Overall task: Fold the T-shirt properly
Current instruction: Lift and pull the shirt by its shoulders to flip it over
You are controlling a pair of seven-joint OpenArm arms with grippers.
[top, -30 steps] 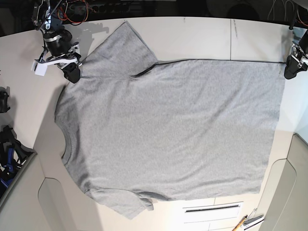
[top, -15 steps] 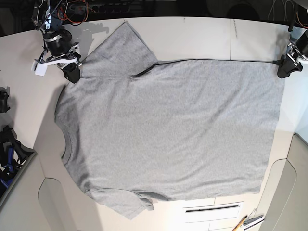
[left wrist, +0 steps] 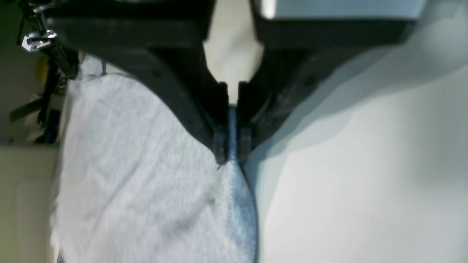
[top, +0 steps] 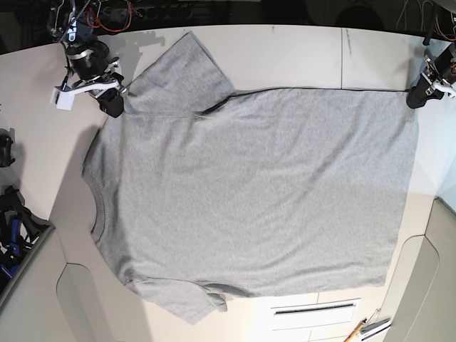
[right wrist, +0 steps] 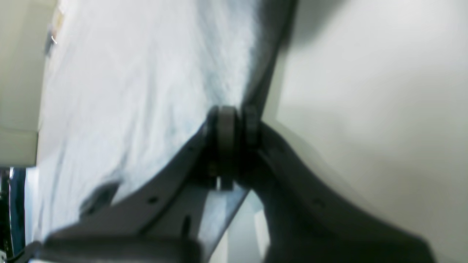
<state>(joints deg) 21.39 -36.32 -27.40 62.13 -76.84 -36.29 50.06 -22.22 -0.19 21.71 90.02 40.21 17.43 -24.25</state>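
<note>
Base view shows the T-shirt (top: 249, 192) lying flat on the table (top: 299, 57), plain grey side up, neck toward the side where the right gripper (top: 112, 105) is. That gripper pinches the cloth at the shoulder — its fingers (right wrist: 226, 135) squeeze tight on the fabric. At the far hem corner, the left gripper (top: 415, 98) also pinches the T-shirt — cloth sits between its closed fingers (left wrist: 219, 146).

Grey T-shirt (top: 249, 192) spread flat, plain side up
</note>
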